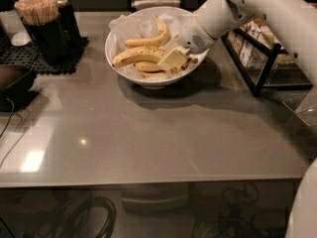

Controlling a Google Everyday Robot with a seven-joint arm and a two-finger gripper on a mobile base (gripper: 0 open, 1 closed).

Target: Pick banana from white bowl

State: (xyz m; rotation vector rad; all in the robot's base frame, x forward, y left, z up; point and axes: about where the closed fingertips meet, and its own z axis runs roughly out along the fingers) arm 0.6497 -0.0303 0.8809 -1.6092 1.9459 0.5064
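Observation:
The white bowl stands at the back middle of the grey table, lined with crumpled white paper. The banana, long, yellow and brown-freckled, lies across the bowl's middle. A smoother curved banana lies behind it and shorter bananas lie in front. My gripper reaches in from the upper right and sits low inside the bowl at the freckled banana's right end, touching or just beside it. That end of the banana is hidden behind the gripper.
A black holder of wooden sticks stands on a black mat at the back left. A dark bowl sits at the left edge. A black wire rack with packets stands right of the bowl.

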